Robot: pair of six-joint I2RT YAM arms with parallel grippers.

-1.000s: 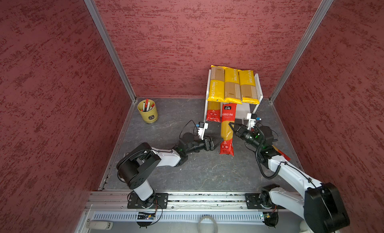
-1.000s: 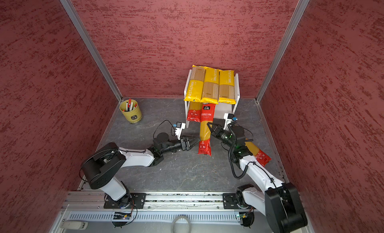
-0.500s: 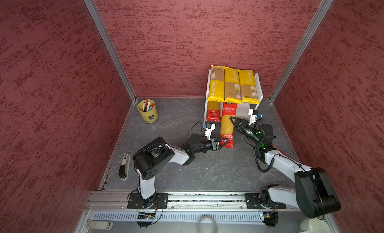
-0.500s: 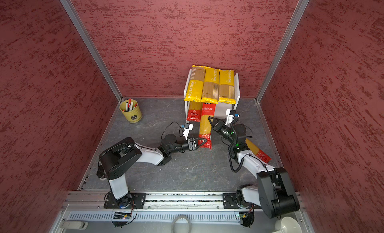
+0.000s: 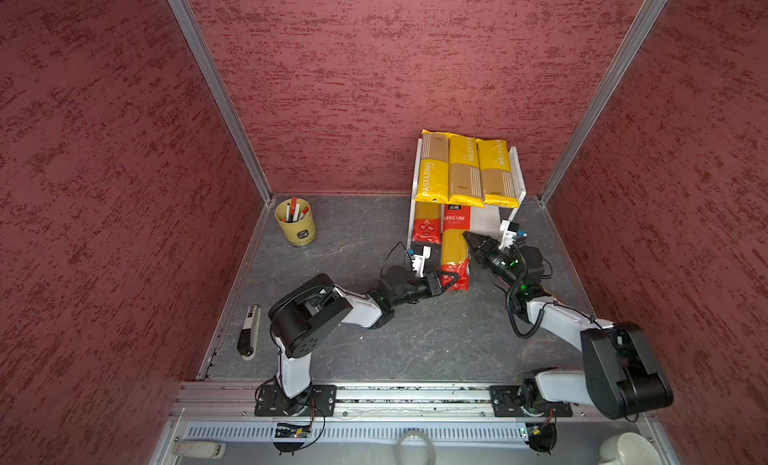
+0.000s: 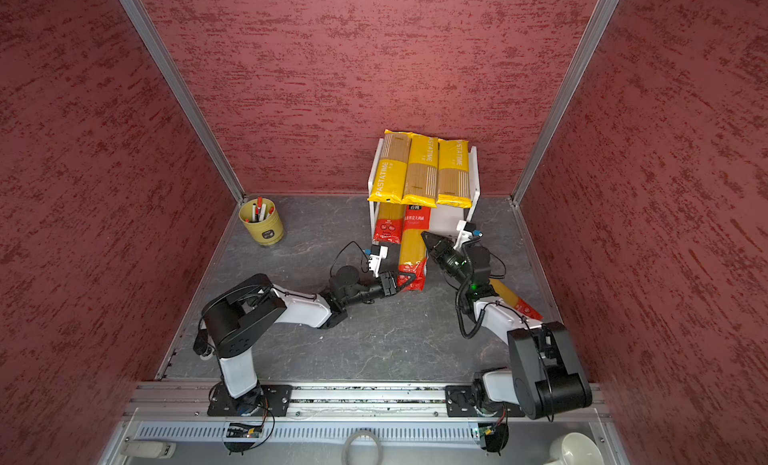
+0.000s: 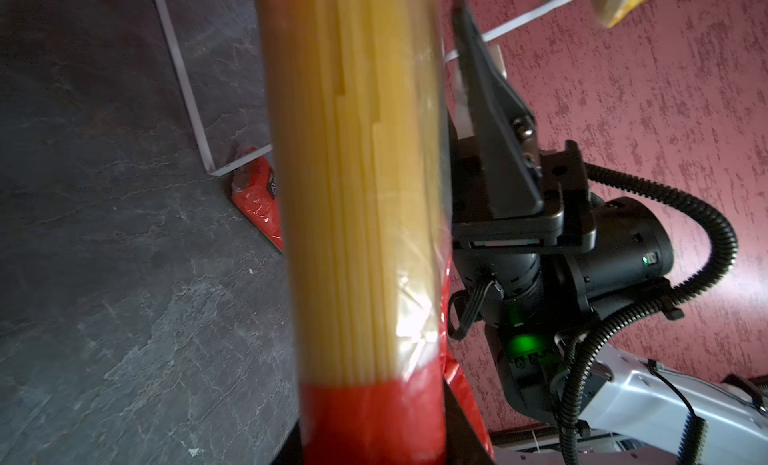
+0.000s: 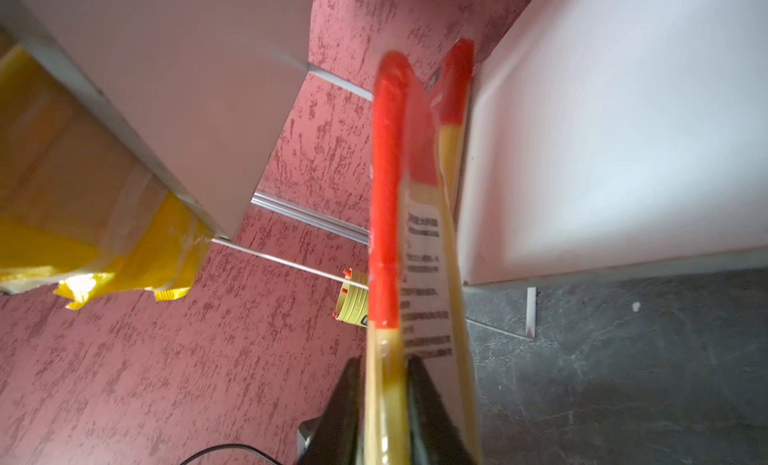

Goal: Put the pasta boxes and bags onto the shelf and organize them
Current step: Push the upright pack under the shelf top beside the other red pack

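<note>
Three yellow pasta packs [image 5: 465, 172] [image 6: 422, 172] lie side by side on the white shelf's [image 5: 494, 220] [image 6: 446, 222] top tier. One red pack [image 5: 427, 220] [image 6: 387, 222] rests at the left of the lower tier. A second red pack [image 5: 455, 242] [image 6: 412, 247] [image 7: 357, 193] [image 8: 386, 234] sticks out of that tier towards me. My left gripper [image 5: 446, 281] [image 6: 405, 281] [image 7: 374, 442] is shut on its near red end. My right gripper [image 5: 467, 235] [image 6: 426, 235] [image 8: 384, 400] pinches its right edge. A third red pack [image 6: 517, 303] lies under the right arm.
A yellow-green cup of pens [image 5: 296, 222] [image 6: 262, 222] stands at the back left of the grey floor. A black and white handheld device [image 5: 248, 332] lies by the left wall rail. A white mug [image 5: 627, 448] sits outside the front rail at right.
The second red pack has slid further into the lower tier. My left gripper came up to its near end and closed on it. The right gripper moved with the pack towards the shelf.
</note>
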